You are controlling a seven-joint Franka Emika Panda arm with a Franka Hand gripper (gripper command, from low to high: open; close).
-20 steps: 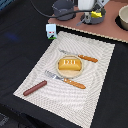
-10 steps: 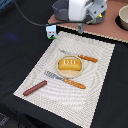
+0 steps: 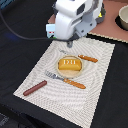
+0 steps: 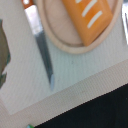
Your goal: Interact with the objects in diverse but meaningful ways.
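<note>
Bread loaf: the orange-brown bread loaf (image 3: 69,63) with white slash marks lies on a small round plate (image 3: 59,71) near the middle of the striped placemat (image 3: 100,75); in the wrist view the loaf (image 4: 92,17) is cut off by the frame, only one end showing.
Plate: pale rim, partly covered by the loaf; the wrist view shows just an arc of it (image 4: 60,44).
Knife: orange-handled knife (image 3: 88,58) at 2 o'clock from the loaf, its blade end in sight just below the arm; the wrist view shows a grey blade (image 4: 44,55) just beside the plate, blurred.
Fork: orange-handled fork (image 3: 65,81) at 6 o'clock from the loaf, tines close to the plate's rim.
Sausage: reddish-brown sausage (image 3: 34,88) at 8 o'clock, well apart from the plate, near the mat's edge.
Milk carton: a white carton (image 3: 50,31) at 11 o'clock, off the mat, half hidden behind the arm.
Jaws: the robot arm (image 3: 75,17) hangs over the mat's far edge; I cannot tell whether the jaws are open or closed, the gap between the fingers is not clear in either view.
Bowl: a pale bowl (image 3: 123,17) at 1 o'clock, cut by the frame.
Open room: bare mat lies at 4 o'clock from the loaf; the dark surface (image 3: 112,107) surrounds the mat.
</note>
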